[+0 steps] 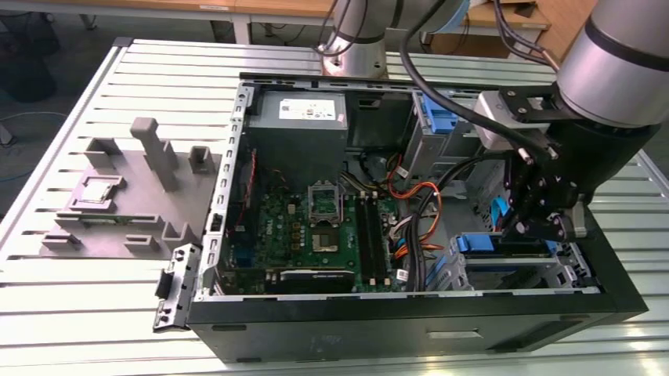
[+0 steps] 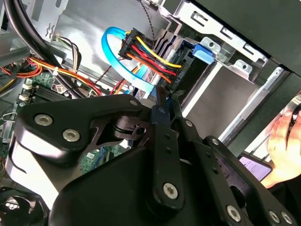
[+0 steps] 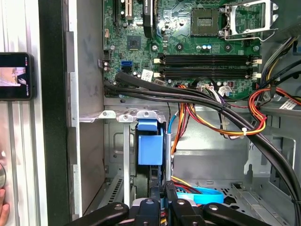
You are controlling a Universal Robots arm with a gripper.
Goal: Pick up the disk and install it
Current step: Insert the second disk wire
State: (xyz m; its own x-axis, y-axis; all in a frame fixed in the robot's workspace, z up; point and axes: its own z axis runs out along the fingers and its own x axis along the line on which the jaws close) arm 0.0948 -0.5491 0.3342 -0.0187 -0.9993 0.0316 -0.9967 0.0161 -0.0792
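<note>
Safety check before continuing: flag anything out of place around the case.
A person's hand and a phone sit right beside the open case, close to the working arm. Inside, the gripper is closed above the disk at the drive bay; nothing there looks askew.

You get bright, even overhead light in the exterior view, with soft glare on the slatted surface (image 1: 94, 78) and deep shade inside the computer case (image 1: 418, 298). In the second wrist view the black gripper (image 2: 162, 101) looms close and slightly soft; the circuit board (image 3: 188, 37) looks crisp.
</note>
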